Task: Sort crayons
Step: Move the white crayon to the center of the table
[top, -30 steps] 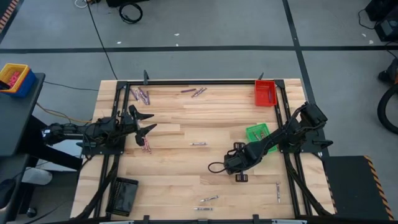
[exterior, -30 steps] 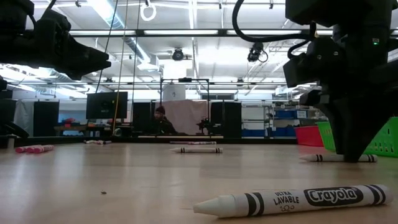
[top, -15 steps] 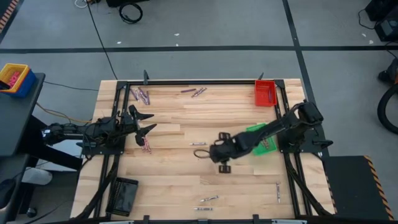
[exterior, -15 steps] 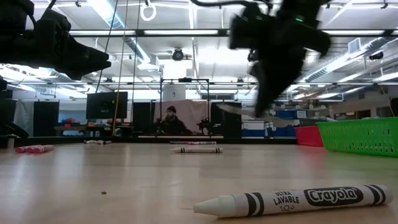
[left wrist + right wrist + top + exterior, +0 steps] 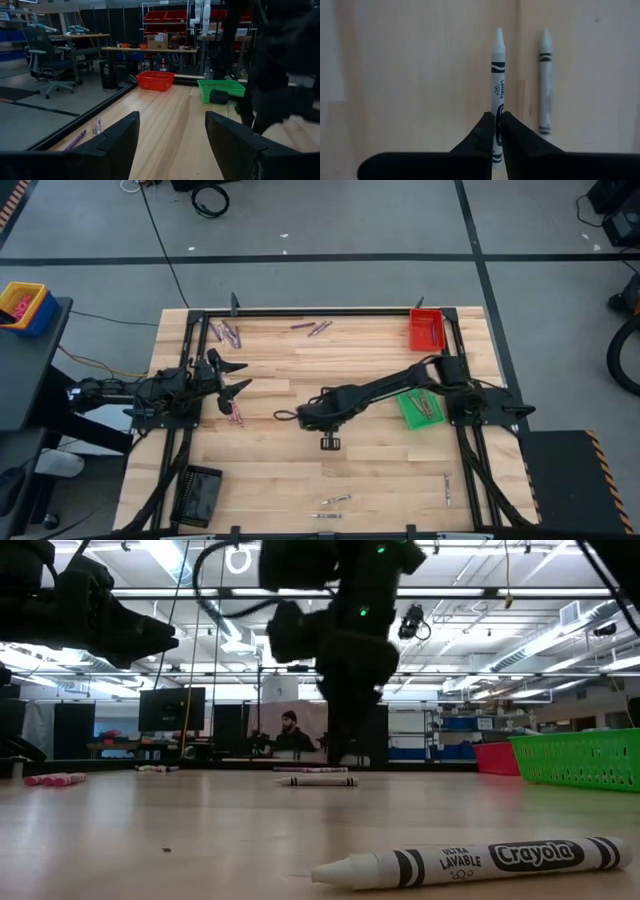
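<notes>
Right pincer (image 5: 497, 120) clamps a slim, pointed white crayon (image 5: 498, 70) above smooth wood.

Table (image 5: 300, 370): pale wood planks, smooth matt finish. Crayon (image 5: 497, 85): white paper wrapper, waxy tip. Trays (image 5: 425, 330): perforated plastic. Fingers (image 5: 482, 135): matt black plastic.

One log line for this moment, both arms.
right gripper: shut on white crayon, mid-table | left gripper: open, waiting at left edge
</notes>
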`<state>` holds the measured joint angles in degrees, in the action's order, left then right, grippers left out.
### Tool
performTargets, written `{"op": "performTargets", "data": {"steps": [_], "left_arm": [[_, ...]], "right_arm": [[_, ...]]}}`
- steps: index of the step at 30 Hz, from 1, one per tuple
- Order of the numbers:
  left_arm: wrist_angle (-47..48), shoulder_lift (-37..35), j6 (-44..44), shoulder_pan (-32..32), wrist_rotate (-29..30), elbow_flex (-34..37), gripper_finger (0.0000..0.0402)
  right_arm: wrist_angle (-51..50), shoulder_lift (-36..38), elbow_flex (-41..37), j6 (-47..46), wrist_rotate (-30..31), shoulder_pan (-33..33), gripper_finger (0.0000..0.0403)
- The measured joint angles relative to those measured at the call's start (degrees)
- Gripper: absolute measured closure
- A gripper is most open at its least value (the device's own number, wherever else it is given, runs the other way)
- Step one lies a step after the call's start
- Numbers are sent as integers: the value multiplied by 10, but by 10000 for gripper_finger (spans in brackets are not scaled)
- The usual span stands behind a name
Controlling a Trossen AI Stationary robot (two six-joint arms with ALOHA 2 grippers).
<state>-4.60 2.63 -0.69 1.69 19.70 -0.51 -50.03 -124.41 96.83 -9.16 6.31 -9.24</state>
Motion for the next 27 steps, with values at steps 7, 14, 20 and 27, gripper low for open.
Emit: {"op": "performTargets", "data": {"steps": [7, 14, 20, 27], "left_arm": [[-1, 0, 0, 0, 0, 0, 162], [-1, 0, 0, 0, 0, 0, 162], [-1, 0, 0, 0, 0, 0, 162], [-1, 0, 0, 0, 0, 0, 162]], "right_arm": [[-4, -38, 14, -9, 11, 0, 356], [-1, -37, 14, -38, 12, 0, 300], [-12, 18, 9, -61, 39, -13, 272], [119, 218, -215, -55, 158, -72, 272]]}}
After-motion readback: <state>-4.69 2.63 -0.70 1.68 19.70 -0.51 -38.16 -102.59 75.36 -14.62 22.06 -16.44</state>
